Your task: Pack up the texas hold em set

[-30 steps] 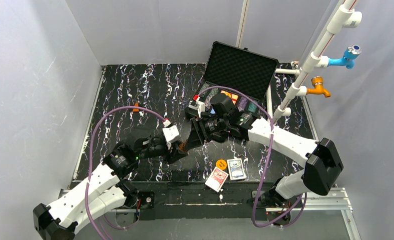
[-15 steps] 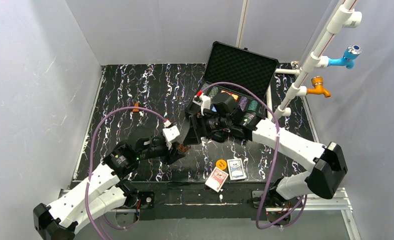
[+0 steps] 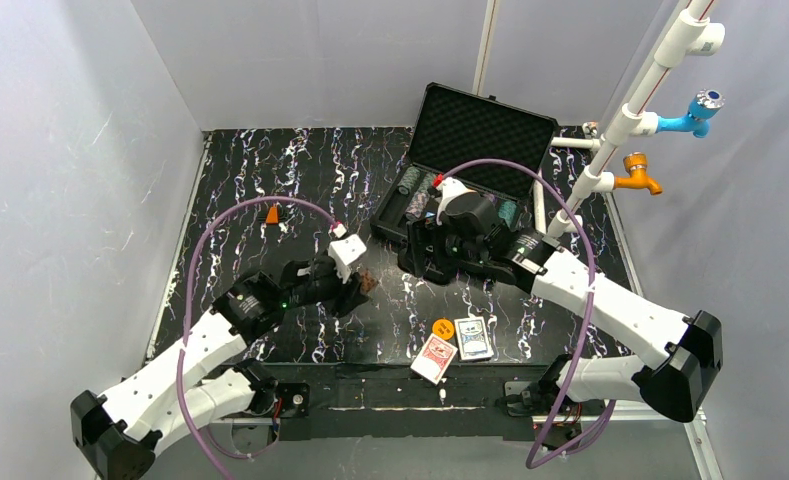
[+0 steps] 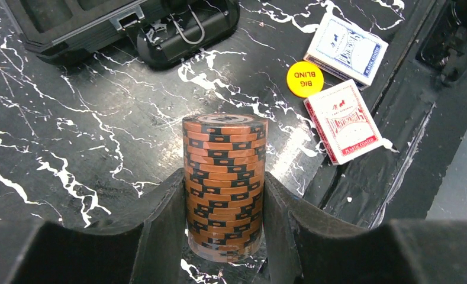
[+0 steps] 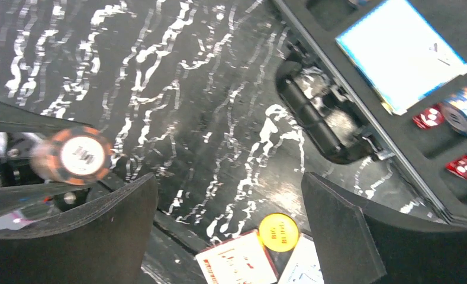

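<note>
Left claw [image 4: 225, 183] is clamped on the chip stack [image 4: 225, 154], an upright column of orange-and-black chips squeezed between both pads and standing just above the surface [image 4: 71, 136]. Compared with a second ago, that claw has carried the stack a little farther from the near edge.

Right claw [image 5: 231, 195] is now spread wide with nothing between its pads. A second ago it was narrower and sat right beside the left claw. It has since pulled away toward the case [image 3: 480, 135], and the right wrist view looks down on the stack's top face from the side.

With the right arm shifted, the chip rows [image 3: 415, 195] in the case's tray show again, where a second ago the arm covered them. The case lies open at the far right of the surface, its lid propped up.

At the near edge the orange disc [image 4: 305, 78], marked BIG BLIND, sits between the blue deck [image 4: 349, 50] and the red deck [image 4: 343, 121], all three where they were.
</note>
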